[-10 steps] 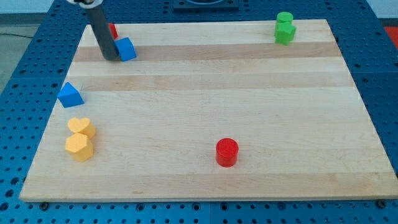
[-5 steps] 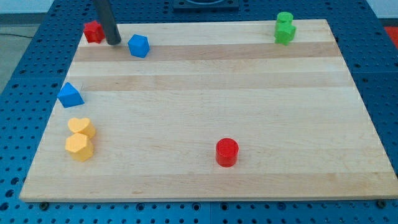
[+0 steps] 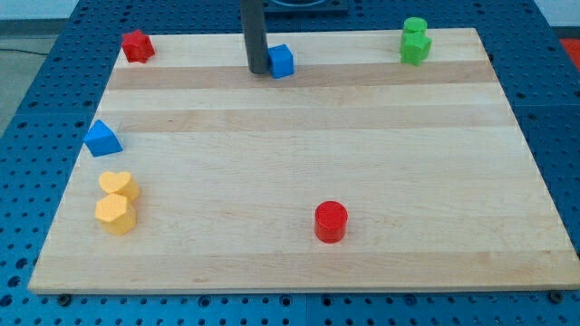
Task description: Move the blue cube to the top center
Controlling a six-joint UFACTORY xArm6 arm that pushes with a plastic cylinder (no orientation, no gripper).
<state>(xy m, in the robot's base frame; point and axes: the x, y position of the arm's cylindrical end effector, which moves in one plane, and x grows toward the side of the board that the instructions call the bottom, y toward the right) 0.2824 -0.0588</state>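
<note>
The blue cube [image 3: 282, 61] sits on the wooden board [image 3: 299, 163] near the middle of its top edge. My dark rod comes down from the view's top, and my tip [image 3: 258, 69] rests on the board just left of the blue cube, touching or nearly touching its left side.
A red block [image 3: 136, 45] sits at the top left corner. A blue triangular block [image 3: 101, 139] lies at the left edge. Two yellow blocks [image 3: 117, 202] touch at the lower left. A red cylinder [image 3: 331, 221] stands at bottom centre. Two green blocks [image 3: 415, 42] sit at the top right.
My tip has swept right along the top of the board, from beside the red block to the top centre. The blue cube has slid right with it.
</note>
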